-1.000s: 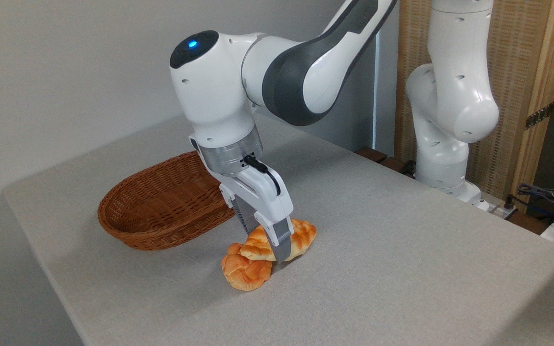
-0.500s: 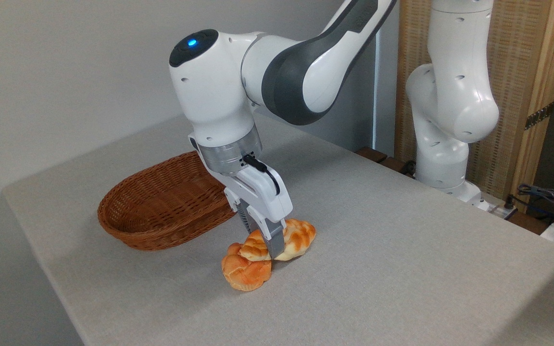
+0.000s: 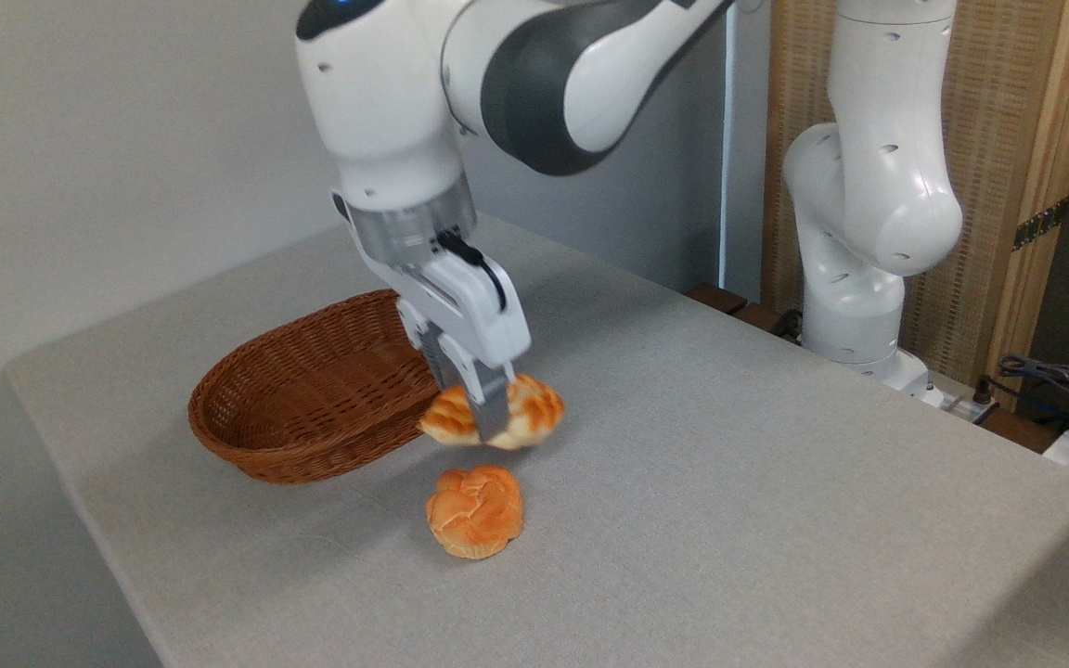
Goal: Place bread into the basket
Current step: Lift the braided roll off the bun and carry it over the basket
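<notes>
Jaws of gripper clamped on braided loaf, held above table, beside wicker basket; round bun below.

Plain pale grey wall behind, evenly lit. Surface covered in light grey cloth, corner at left. Woven reed screen with light wooden frame at right back. Dark cables at far right edge. Soft shadow across the near right corner.
</notes>
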Motion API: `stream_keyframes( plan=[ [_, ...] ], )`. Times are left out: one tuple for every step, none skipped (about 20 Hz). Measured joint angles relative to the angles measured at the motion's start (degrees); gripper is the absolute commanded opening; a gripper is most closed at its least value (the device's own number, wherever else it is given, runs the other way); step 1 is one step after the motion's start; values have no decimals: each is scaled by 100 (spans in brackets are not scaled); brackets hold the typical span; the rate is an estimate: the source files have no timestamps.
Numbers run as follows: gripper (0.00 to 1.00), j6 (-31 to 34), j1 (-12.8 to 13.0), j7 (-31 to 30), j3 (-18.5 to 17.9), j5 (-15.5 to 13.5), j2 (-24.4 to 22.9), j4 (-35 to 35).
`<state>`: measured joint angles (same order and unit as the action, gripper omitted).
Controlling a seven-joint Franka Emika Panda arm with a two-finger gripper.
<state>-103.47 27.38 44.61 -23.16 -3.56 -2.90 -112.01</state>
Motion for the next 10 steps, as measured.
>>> stream_keyframes(
  plan=[
    [38,10,2,-61,69,-74,-3,72],
    [38,16,3,-162,132,-169,-3,135],
    [38,22,5,-288,187,-286,-3,178],
    [38,25,7,-354,219,-357,-3,192],
    [38,26,9,-477,273,-472,-2,208],
    [38,27,11,-603,319,-581,0,216],
    [38,27,15,-732,344,-683,4,217],
    [40,27,17,-844,357,-803,9,217],
    [44,27,17,-949,370,-936,16,217],
    [48,27,17,-999,380,-1016,21,217]
  ],
)
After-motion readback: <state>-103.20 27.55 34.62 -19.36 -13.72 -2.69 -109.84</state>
